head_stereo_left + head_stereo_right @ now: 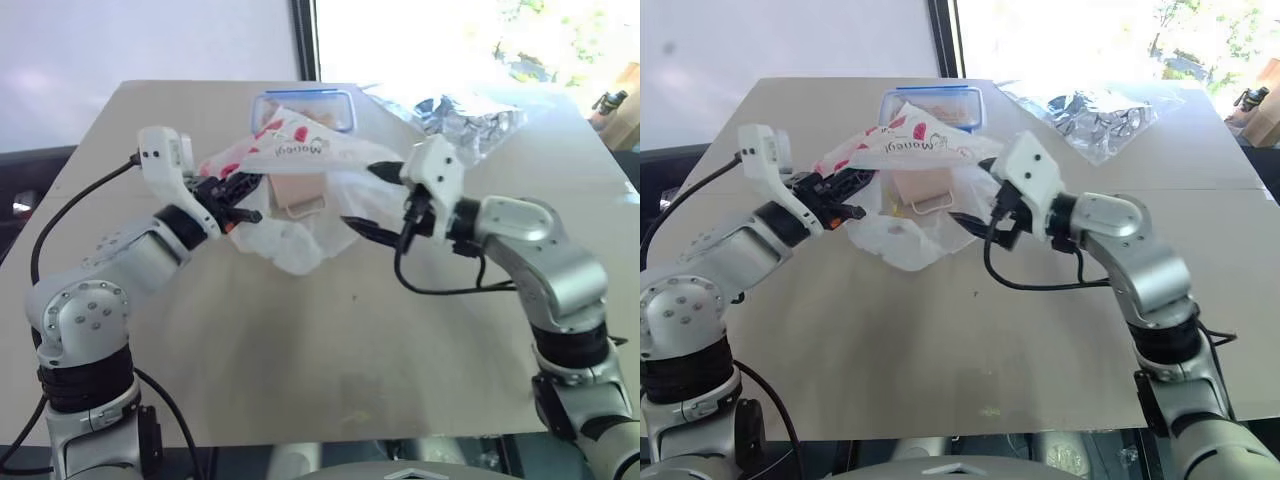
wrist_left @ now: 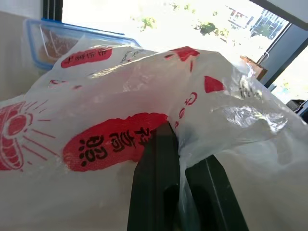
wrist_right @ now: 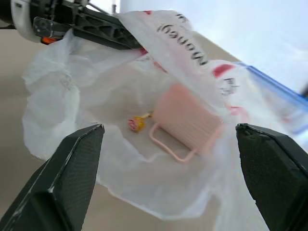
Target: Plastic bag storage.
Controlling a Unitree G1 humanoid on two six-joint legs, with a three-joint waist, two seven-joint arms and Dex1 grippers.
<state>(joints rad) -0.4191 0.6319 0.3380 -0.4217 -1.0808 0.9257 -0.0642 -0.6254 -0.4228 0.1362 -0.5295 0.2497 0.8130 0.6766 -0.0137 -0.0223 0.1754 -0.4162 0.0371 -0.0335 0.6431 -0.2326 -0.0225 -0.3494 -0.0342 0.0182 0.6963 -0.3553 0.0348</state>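
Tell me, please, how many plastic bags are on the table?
2. The white plastic bag with red print lies mid-table, pinched by the left tool. A clear bag with silvery contents lies at the far right. Others may be hidden.

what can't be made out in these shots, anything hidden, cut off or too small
- Blue-rimmed container: head views, the plastic bag covers its front; contents unclear.
- Beige cup: right wrist view, blurred and veiled by bag film; its mouth can't be made out.
- Small yellow-red item beside the cup: too small to identify.
- Left claw: left wrist view, shut on the bag; film hides its tips.
- Clear bag: glare washes out its silvery contents.
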